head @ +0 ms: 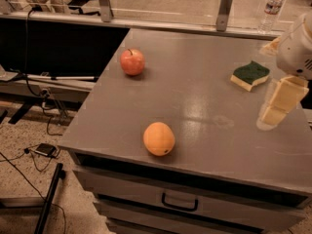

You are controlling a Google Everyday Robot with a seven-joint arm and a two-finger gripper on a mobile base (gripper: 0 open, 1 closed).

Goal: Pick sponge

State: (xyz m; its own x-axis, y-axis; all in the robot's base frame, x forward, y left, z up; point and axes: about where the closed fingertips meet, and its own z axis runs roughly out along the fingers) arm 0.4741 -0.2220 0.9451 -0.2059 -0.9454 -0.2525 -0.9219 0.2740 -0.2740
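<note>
— Where is your gripper sitting at this moment?

— My gripper point(273, 112) is hanging over the right side of the grey table point(195, 96). It is slanting down and to the left from the white arm housing above it. Its pale cream tip is hovering well above the surface, near the table's right edge.

— And your jaws, are they spreading or pressing together?

— They are spread wide open. From this angle they are showing as two separate cream fingers. Nothing is sitting between them that I can see.

— Where is the sponge lying?

— The sponge point(250, 75) is lying flat on the tabletop with its dark green side facing up and its pale yellow foam showing along the near edge. It is resting toward the far right part of the table, beyond my gripper and a little to its left. We are near each other but apart, not touching.

— What else is sharing the table?

— A red apple point(132, 62) is standing upright toward the far left, well apart from the sponge. An orange point(158, 138) is sitting near the front edge, left of centre. A water bottle point(271, 5) is standing on the ledge behind the table's far right corner. Below the front edge, a drawer point(209, 209) is showing its dark handle point(179, 202).
</note>
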